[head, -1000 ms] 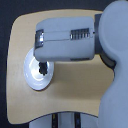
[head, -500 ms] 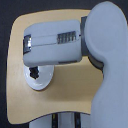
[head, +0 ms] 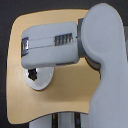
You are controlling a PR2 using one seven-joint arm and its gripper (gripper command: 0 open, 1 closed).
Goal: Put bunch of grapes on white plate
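Fingers: hidden beneath the grey forearm housing (head: 52, 46); whether they are spread, narrow or holding anything cannot be told.

Bunch of grapes (head: 33, 74): small dark cluster, visible just below the housing's lower edge, lying within the plate's outline toward the exterior view's left. Contact with the fingers cannot be judged.

White plate (head: 44, 82): round, glossy, raised rim; upper part covered by the arm, lower half in view.

Task status: the grapes appear to sit on the plate, so placement looks done or nearly so. Remaining, by judgement: release, if they remain held, and lifting the arm clear.

Table (head: 65, 100): light tan wooden top with rounded corners, carrying the plate near its edge on the exterior view's left.

Surroundings: dark floor (head: 6, 20) around the table; the large grey upper arm (head: 105, 65) fills the exterior view's right.
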